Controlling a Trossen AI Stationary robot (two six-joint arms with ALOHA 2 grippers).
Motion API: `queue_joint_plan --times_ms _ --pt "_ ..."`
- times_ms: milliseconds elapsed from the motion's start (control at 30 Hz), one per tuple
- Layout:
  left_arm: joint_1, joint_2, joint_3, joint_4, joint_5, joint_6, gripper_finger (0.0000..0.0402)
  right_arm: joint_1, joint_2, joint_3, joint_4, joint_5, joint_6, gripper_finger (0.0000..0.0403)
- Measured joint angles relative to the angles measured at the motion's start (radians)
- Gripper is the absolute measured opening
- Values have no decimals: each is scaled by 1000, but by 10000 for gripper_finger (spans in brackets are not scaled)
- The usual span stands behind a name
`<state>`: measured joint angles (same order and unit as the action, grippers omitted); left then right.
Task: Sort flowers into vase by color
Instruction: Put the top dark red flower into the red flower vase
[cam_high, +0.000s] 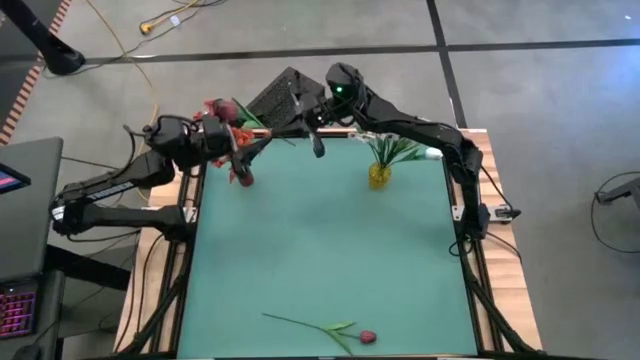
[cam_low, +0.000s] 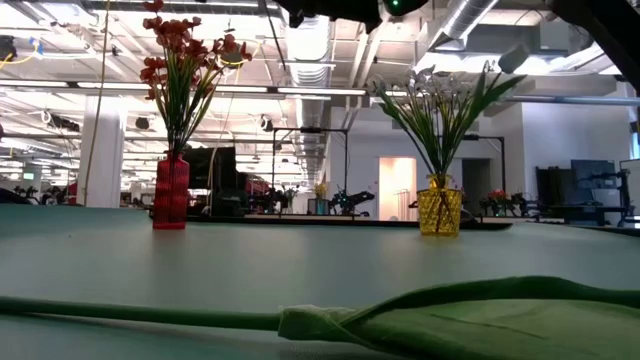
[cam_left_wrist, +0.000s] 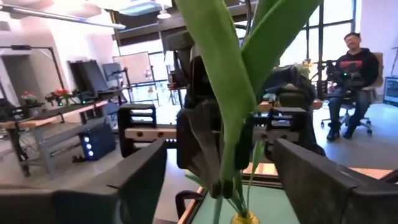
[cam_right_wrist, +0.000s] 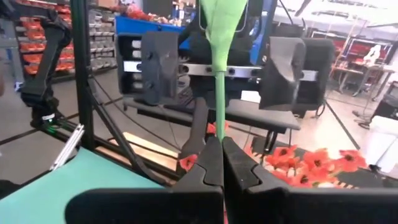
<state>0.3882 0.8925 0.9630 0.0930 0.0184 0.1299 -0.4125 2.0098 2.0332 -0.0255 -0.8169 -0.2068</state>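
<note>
Flower handover, upper centre of frame.
Right gripper (cam_high: 318, 147) clamps green stem (cam_right_wrist: 219, 93); left gripper (cam_high: 262, 140) spread wide around it. Pink bud (cam_high: 367, 338) lower centre.

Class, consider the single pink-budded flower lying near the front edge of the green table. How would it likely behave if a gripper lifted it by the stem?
The pink-budded flower has a long thin stem, so it would probably bend or droop. The bud sits at one end, so that end would likely sag. It looks light, and might swing when moved.
</note>
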Motion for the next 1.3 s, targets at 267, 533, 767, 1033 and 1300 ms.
queue_joint_plan --times_ms 267,533,767,1033,1300 --pt "-1 -1 1 5 28 0 172 39 0 -1 34 -2 -1 15" --pt "0 -1 1 3 114 -10 32 52 0 -1 35 4 -1 51" --pt "0 -4 1 0 126 -22 3 51 0 -1 31 7 1 79" --pt "1 -42 47 -80 125 9 0 32 0 43 -11 8 105 173" --pt "1 -74 244 -386 146 91 0 -19 -12 144 -383 72 110 243"
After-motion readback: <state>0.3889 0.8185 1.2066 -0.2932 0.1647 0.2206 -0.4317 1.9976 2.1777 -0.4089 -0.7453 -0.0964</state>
